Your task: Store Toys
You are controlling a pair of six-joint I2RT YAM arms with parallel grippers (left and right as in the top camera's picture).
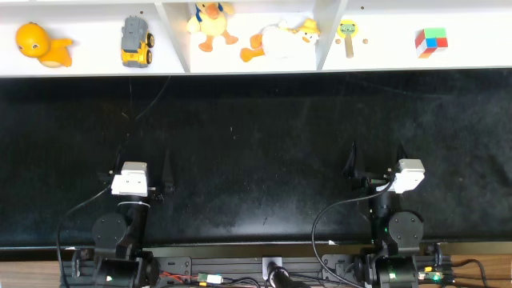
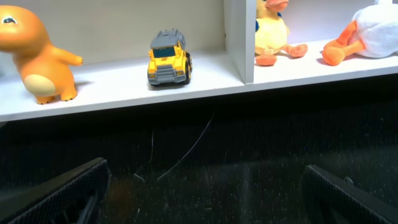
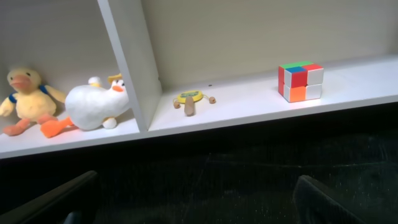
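All the toys sit in the white shelf along the table's far edge. Its left bay holds an orange figure and a yellow toy truck. The middle bay holds a yellow plush duck and a white plush duck. The right bay holds a small wooden rattle and a colour cube. My left gripper and right gripper rest open and empty near the front, far from the shelf.
Black mat covers the table between the arms and the shelf. White dividers separate the bays. Cables run behind the arm bases at the front edge.
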